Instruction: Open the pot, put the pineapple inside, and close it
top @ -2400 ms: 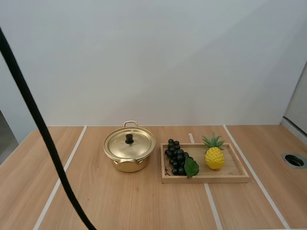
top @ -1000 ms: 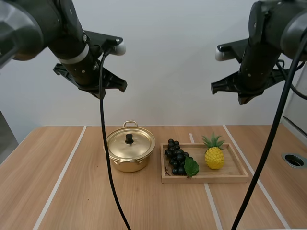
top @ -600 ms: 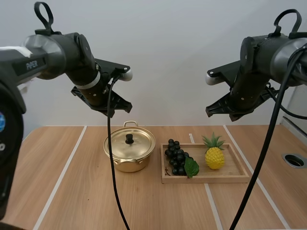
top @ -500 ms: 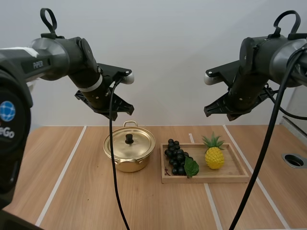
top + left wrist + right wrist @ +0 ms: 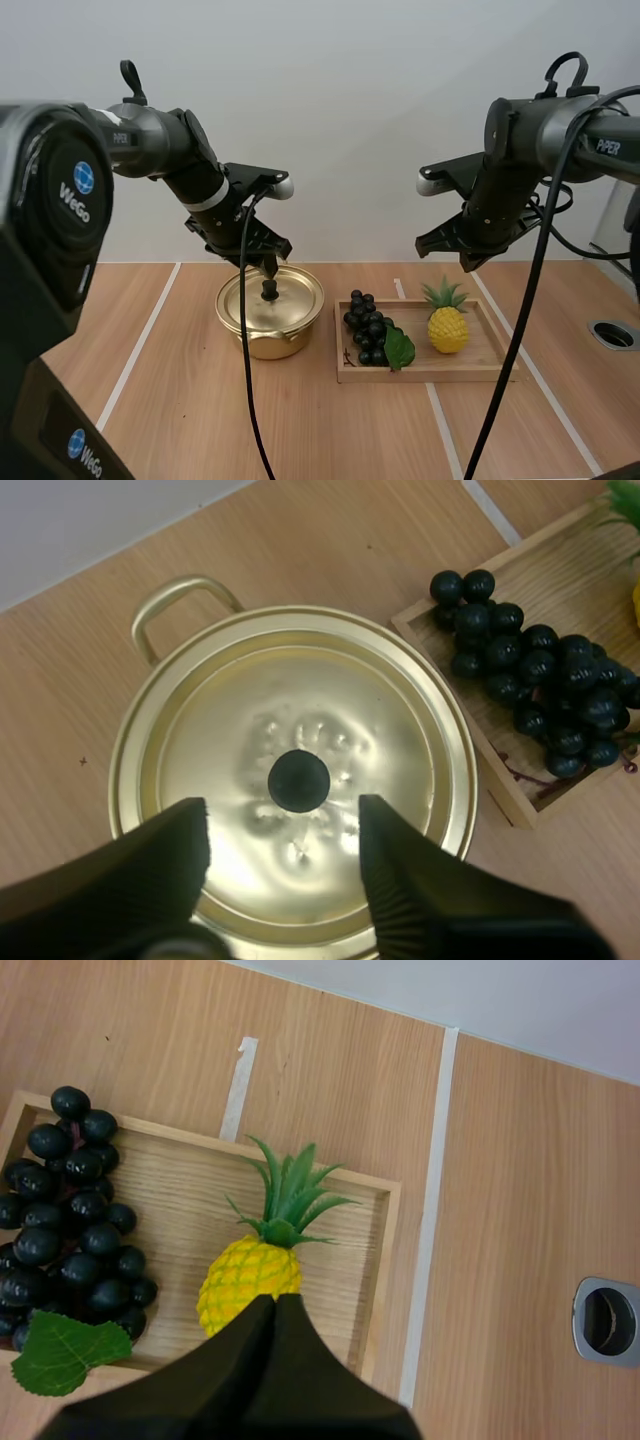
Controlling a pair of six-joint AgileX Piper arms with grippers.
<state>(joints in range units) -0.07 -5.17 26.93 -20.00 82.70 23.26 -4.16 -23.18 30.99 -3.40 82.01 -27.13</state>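
Your left gripper (image 5: 283, 825) hangs spread over the pot (image 5: 265, 345) lid (image 5: 300, 690), fingers flanking the knob (image 5: 298, 780). Your right gripper (image 5: 275, 1310) is pressed together above the pineapple (image 5: 245, 1278), which stands on the tray (image 5: 345, 1260) right of the pot, beside the grapes (image 5: 70, 1230)

High camera forward-down over table (image 5: 200, 420); wrist cameras close overhead, tray (image 5: 170, 1200) in both.

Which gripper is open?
The left gripper: its fingers stand apart on either side of the lid knob. The right gripper is shut, closed into one dark wedge over the pineapple.
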